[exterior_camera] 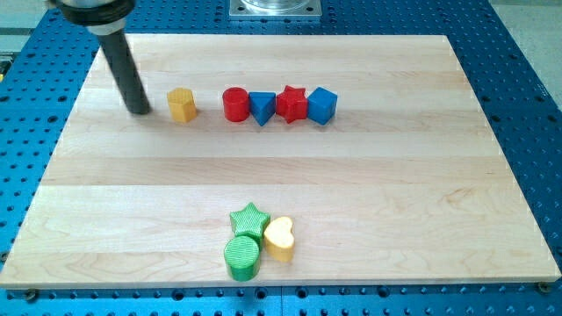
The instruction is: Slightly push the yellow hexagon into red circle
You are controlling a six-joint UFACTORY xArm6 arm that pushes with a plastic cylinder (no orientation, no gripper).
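The yellow hexagon (182, 104) stands on the wooden board in the upper left part of the view. The red circle (235, 104) stands to its right, with a gap of about one block width between them. My tip (140, 111) rests on the board just left of the yellow hexagon, with a small gap between them. The dark rod rises from the tip toward the view's top left.
A blue triangle (262, 108), a red star (291, 104) and a blue cube (322, 105) continue the row right of the red circle, touching one another. A green star (249, 219), a green circle (242, 257) and a yellow heart (280, 238) cluster at the view's bottom.
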